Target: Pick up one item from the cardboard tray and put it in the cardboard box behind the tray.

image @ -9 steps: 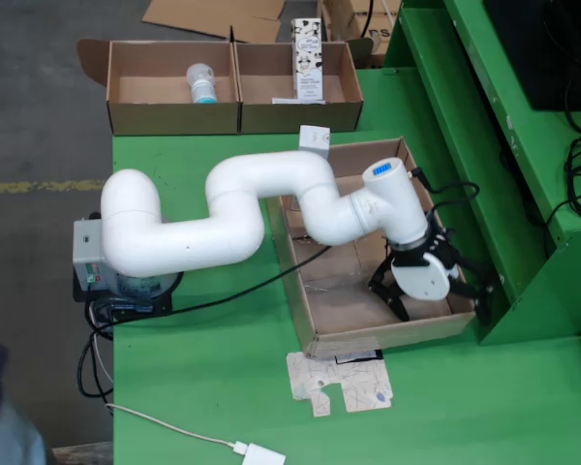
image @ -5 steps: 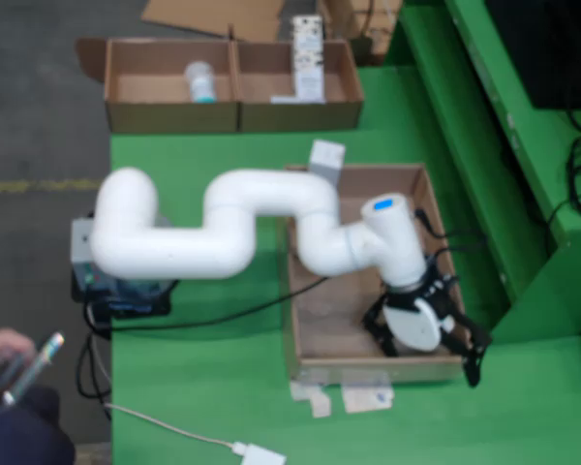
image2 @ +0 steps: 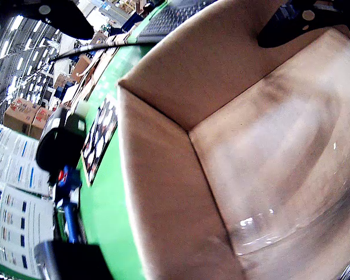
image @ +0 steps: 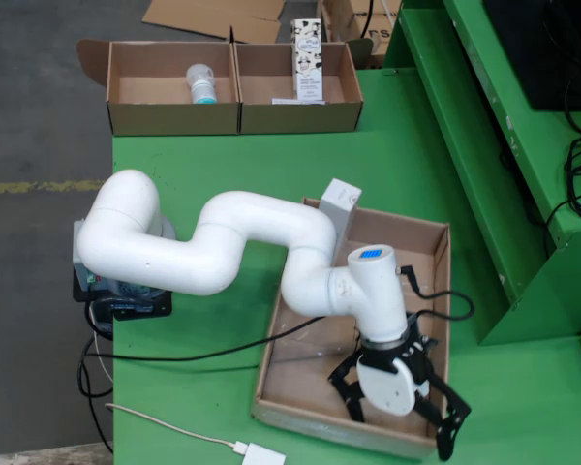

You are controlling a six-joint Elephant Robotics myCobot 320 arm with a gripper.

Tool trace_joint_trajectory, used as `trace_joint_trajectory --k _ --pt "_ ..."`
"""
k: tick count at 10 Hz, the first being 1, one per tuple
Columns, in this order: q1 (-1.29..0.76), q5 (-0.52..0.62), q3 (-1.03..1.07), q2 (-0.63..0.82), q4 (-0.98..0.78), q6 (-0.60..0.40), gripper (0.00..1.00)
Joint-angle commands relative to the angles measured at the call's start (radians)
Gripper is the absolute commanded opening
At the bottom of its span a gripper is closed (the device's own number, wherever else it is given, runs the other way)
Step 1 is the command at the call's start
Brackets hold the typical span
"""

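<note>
Green tabletop spreads under the cardboard tray point(image: 436, 281), where my gripper point(image: 399, 415) hangs with fingers spread wide and holding nothing at the tray's near corner — the carton point(image: 340, 205) stands at its far edge, nothing yet picked, the cardboard box point(image: 300, 97) beyond.

Even bright overhead light; fixed view sharp; claw view fisheye-warped, glare on tray floor point(image2: 268, 175).

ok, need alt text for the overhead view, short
A white robot arm reaches into a cardboard tray on a green table, its black pincer open at the tray's near edge. Two cardboard boxes sit at the table's far end, one holding a small bottle, one an upright carton.
</note>
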Motion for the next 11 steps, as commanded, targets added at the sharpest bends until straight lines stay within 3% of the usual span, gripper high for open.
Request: trace_joint_trajectory --k 1,11 --pt "-0.868 -0.013 0.026 0.031 0.012 -0.217 1.0" --pt "-0.868 -0.013 0.026 0.031 0.012 -0.562 1.0"
